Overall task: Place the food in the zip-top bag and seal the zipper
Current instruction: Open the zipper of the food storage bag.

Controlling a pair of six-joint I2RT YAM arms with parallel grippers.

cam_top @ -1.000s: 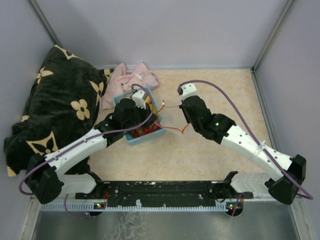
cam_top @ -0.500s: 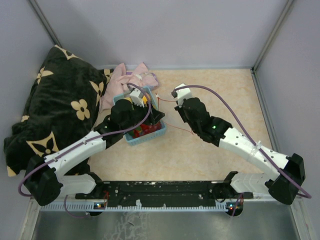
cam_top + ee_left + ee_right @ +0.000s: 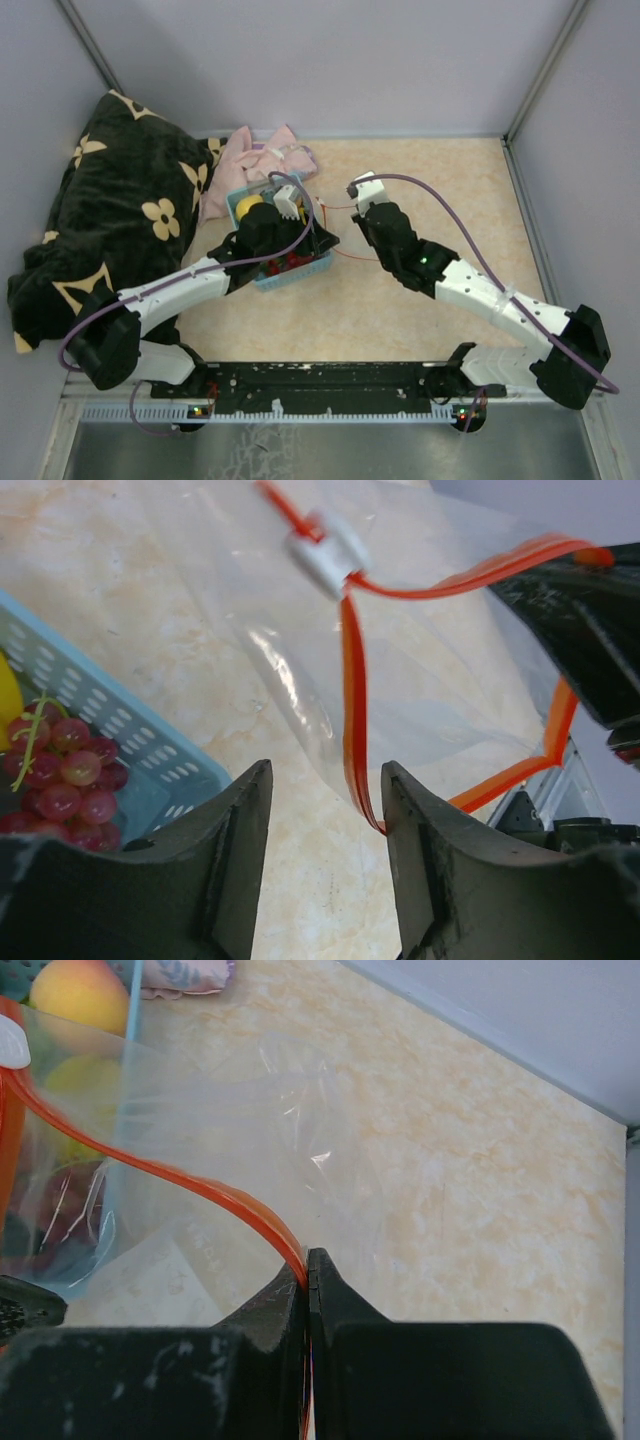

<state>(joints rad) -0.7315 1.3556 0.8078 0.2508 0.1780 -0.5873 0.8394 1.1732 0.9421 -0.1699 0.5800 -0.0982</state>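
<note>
Fruit (image 3: 250, 207) fills the blue basket (image 3: 300, 272) in the overhead view, and none of it is in the bag (image 3: 338, 230). The bag hangs from the right gripper above the counter (image 3: 420, 330) just right of the basket, between the two arms. The left fingers (image 3: 318, 236) reach over the basket's right rim toward the bag, and the right fingers (image 3: 356, 200) meet it from the far side. Their grip is too small to judge from here.

From the left wrist, the left fingers (image 3: 325, 870) stand apart and hold nothing. One run of the orange zipper (image 3: 350, 700) drops between them and grazes the finger at the right of the view. The white slider (image 3: 325, 550) sits further up, where the two strips part. Red grapes (image 3: 60, 780) show in the basket corner.

From the right wrist, the right fingers (image 3: 308, 1285) are pinched tight on the other zipper strip. Clear film billows beyond them, and a peach (image 3: 80, 995) shows past it.

The step in hand looks like spreading the bag's mouth. To do it well, the left arm should probably centre the strip between its fingers instead of letting it graze one. It should close on the stiff strip, not the slippery film, and well clear of the slider. Then it can draw gently away from the right hold, so the mouth gapes without tugging the basket.
</note>
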